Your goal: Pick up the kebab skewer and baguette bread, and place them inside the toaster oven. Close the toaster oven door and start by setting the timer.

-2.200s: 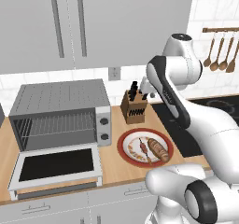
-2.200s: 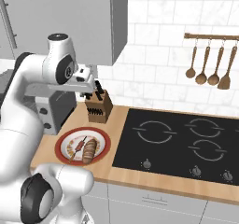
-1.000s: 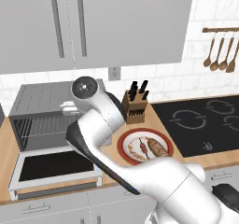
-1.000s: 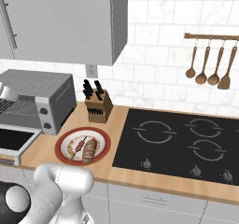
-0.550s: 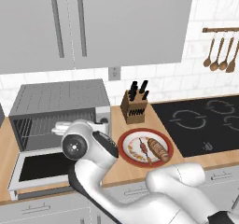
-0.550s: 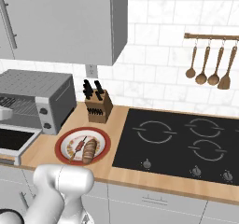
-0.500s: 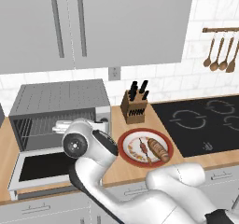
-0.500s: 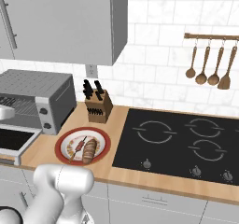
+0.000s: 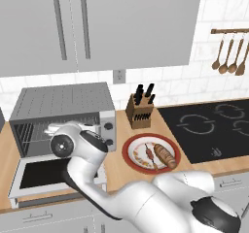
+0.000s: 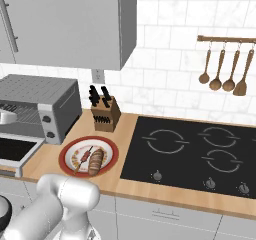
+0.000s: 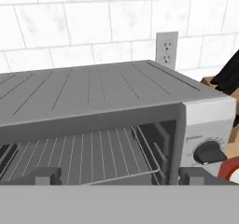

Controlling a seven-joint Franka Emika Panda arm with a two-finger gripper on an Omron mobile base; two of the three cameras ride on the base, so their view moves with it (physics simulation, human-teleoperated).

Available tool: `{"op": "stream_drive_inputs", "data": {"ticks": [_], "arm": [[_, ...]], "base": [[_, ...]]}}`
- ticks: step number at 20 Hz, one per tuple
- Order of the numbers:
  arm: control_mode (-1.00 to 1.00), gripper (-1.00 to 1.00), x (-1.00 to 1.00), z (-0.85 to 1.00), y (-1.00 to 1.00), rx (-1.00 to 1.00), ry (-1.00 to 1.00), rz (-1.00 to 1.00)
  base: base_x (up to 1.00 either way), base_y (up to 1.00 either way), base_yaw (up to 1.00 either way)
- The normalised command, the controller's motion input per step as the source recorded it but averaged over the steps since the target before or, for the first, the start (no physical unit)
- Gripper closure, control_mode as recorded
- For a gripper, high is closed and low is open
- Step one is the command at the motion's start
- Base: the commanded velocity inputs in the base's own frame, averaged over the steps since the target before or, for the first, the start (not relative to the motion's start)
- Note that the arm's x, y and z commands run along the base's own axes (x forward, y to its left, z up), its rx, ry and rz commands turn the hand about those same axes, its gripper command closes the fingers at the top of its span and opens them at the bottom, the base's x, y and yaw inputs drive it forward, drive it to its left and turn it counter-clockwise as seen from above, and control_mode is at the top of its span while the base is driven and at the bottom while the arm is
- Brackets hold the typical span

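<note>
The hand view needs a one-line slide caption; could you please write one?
Open hand faces the toaster oven, wire rack bare, a knob at right.

Baguette bread point(image 10: 96, 161) beside kebab skewer point(image 10: 85, 157)

The oven point(image 9: 63, 106) mouth stands open, its rack point(image 11: 88, 157) bare, with the door point(image 9: 39, 176) folded flat on the tabletop point(image 9: 116, 161) before it. The knife block point(image 9: 140, 111) crowds the plate point(image 9: 133, 149) from behind; above the plate is free.
</note>
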Motion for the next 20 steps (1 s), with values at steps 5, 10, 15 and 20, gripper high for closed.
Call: {"op": "stream_drive_inputs", "data": {"ticks": [5,10,15,20], "arm": [[-1.0,-1.0,0.03,-0.05,0.15,-0.01,0.08,0.0],[-1.0,-1.0,0.0,-0.03,0.16,0.0,0.03,0.0],[-1.0,-1.0,0.02,-0.22,0.01,-0.01,0.09,0.06],[-1.0,-1.0,0.23,-0.37,-0.1,-0.03,0.15,0.18]], "base": [[0.0,0.0,0.0],[0.0,0.0,0.0],[0.0,0.0,0.0],[0.0,0.0,0.0]]}}
